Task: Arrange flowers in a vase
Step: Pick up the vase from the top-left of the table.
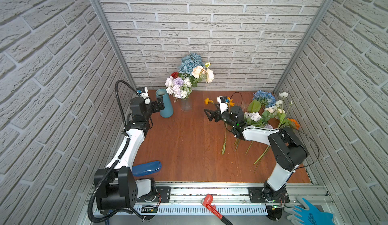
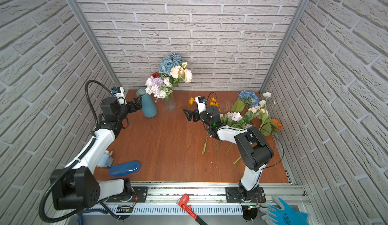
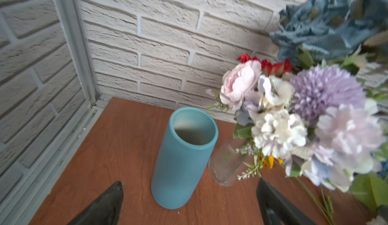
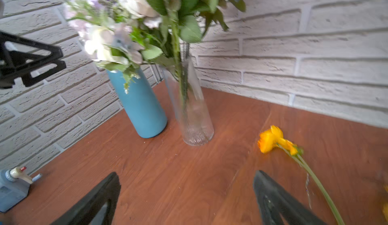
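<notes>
right end effector [image 4: 186, 173]: wide apart | yellow flower [image 4: 270, 140]: lying near, untouched

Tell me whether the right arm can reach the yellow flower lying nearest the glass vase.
Probably yes: the right gripper hangs open and empty close by the yellow flower, with only bare table between them.

Mixed bouquet [image 1: 189, 77] upright in clear vase [image 1: 186, 106], loose flowers [image 1: 255, 117] heaped well apart

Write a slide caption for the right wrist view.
Open right hand above the table, facing the flower-filled glass vase, a blue vase and a loose yellow flower.
</notes>
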Action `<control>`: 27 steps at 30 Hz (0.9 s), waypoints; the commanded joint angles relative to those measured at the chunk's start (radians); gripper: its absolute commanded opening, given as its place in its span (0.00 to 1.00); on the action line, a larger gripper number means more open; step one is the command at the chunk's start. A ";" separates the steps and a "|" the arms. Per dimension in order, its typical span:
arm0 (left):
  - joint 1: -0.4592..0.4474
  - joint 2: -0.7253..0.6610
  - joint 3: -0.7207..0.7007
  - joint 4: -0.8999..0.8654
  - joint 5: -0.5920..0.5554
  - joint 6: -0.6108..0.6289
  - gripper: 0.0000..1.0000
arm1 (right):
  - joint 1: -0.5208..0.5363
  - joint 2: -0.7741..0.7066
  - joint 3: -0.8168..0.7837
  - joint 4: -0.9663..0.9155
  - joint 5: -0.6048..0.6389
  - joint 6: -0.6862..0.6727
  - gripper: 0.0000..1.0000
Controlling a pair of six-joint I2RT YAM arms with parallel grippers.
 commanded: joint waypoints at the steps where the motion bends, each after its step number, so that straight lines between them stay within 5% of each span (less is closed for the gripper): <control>1: 0.000 0.051 -0.031 0.156 0.081 0.119 0.98 | -0.047 -0.075 -0.006 -0.148 -0.048 0.086 1.00; 13: -0.008 0.337 0.022 0.408 0.084 0.110 0.98 | -0.061 -0.292 0.109 -0.791 0.186 -0.104 1.00; 27: -0.062 0.575 0.122 0.636 0.012 0.101 0.98 | -0.076 -0.354 0.108 -0.889 0.303 -0.106 1.00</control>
